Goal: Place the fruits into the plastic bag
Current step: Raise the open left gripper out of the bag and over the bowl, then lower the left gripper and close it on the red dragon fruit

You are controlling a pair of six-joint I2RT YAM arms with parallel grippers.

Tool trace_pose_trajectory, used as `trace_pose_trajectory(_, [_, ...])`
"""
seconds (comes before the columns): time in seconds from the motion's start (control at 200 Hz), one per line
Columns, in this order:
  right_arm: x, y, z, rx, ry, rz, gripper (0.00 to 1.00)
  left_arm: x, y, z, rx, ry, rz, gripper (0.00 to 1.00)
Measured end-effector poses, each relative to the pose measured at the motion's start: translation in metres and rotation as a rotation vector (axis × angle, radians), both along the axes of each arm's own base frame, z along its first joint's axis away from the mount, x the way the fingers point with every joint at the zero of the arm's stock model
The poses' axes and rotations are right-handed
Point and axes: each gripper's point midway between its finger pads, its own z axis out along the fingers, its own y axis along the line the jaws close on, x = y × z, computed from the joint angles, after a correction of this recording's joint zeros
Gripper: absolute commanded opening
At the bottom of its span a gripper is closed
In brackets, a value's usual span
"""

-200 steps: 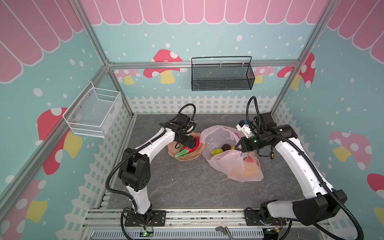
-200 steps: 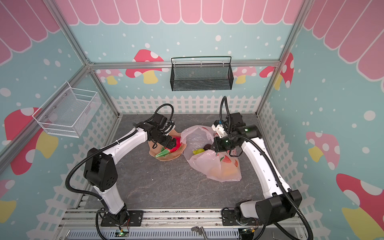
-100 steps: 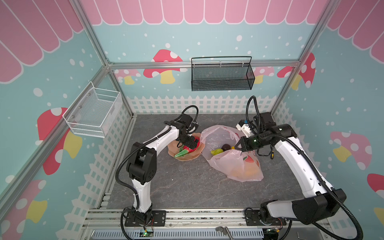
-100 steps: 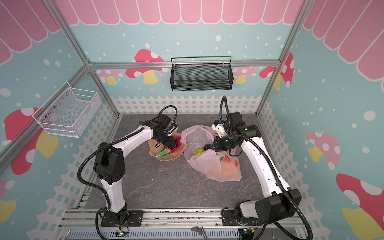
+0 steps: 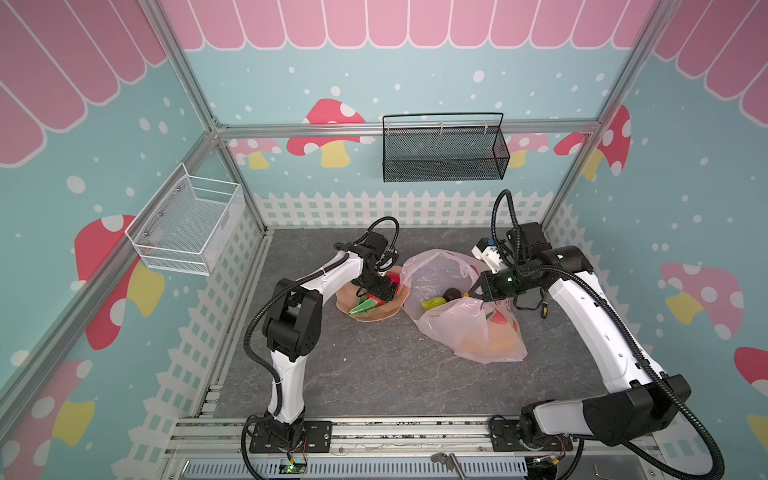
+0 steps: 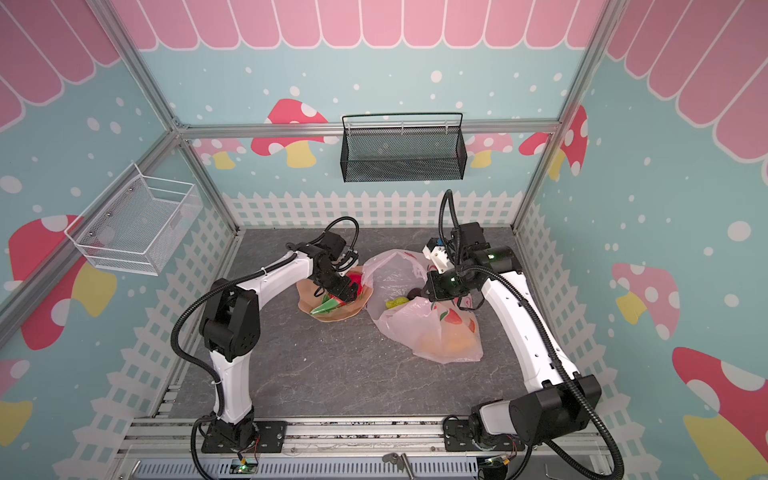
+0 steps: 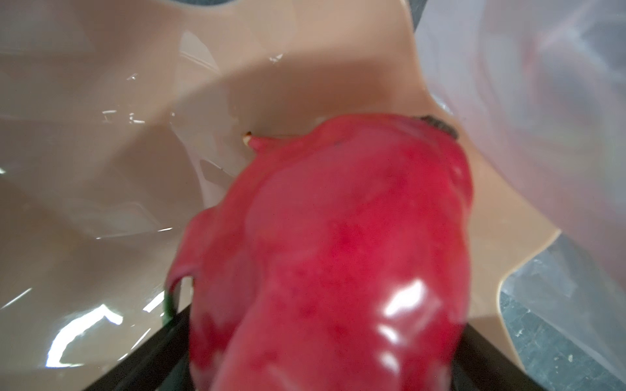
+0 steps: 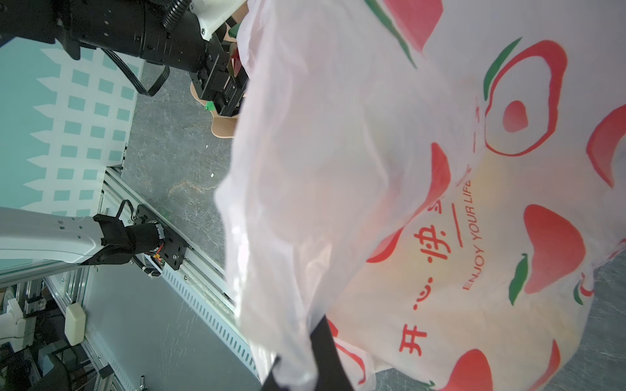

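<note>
Pink plastic bag [image 5: 469,332]: the right end effector [image 5: 474,291] clamps its rim, propping the mouth. The left end effector [image 5: 381,291], spread wide, straddles the dragon fruit [image 7: 338,254].

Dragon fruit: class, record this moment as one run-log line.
left tool: open astride dragon fruit on dish | right tool: shut on bag rim | bag: pear, dark fruit inside

The plastic bag [image 8: 423,203] is filling most of the frame, its translucent pink film showing red fruit prints and "ENJOY YOUR LIFE". The right gripper [image 8: 298,364] is pinching a fold of it between dark fingers [image 8: 325,342]. Farther left over the grey tabletop [image 8: 176,162], the left gripper [image 8: 225,91] is hanging above a tan dish [image 8: 222,128].
</note>
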Motion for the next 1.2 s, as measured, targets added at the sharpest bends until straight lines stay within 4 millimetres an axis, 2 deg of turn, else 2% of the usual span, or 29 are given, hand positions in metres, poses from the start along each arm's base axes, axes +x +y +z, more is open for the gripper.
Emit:
trace_pose_trajectory(0.245, [0.001, 0.0, -0.001, -0.002, 0.004, -0.001, 0.0, 0.004, -0.01, 0.001, -0.038, 0.009, -0.015, 0.83])
trace_pose_trajectory(0.325, [0.001, 0.0, 0.0, -0.003, 0.002, -0.001, 0.0, 0.004, -0.012, 0.001, -0.048, 0.013, -0.018, 0.75])
trace_pose_trajectory(0.45, [0.002, -0.001, 0.001, -0.005, -0.005, -0.003, 0.0, 0.005, -0.013, 0.001, -0.062, 0.018, -0.019, 0.73])
trace_pose_trajectory(0.765, [0.003, -0.001, 0.001, -0.009, -0.005, -0.005, 0.0, 0.001, -0.006, 0.002, -0.097, 0.033, -0.009, 0.42])
trace_pose_trajectory(0.87, [0.003, -0.001, 0.0, -0.01, -0.002, -0.005, 0.0, -0.003, 0.002, 0.004, -0.109, 0.042, 0.007, 0.37])
trace_pose_trajectory(1.031, [0.005, -0.001, 0.0, -0.011, -0.001, -0.005, 0.0, -0.002, 0.014, 0.023, -0.137, 0.016, 0.04, 0.35])
trace_pose_trajectory(1.201, [0.005, -0.001, 0.0, -0.011, -0.002, -0.006, 0.0, 0.004, 0.02, 0.066, -0.211, -0.082, 0.067, 0.35])
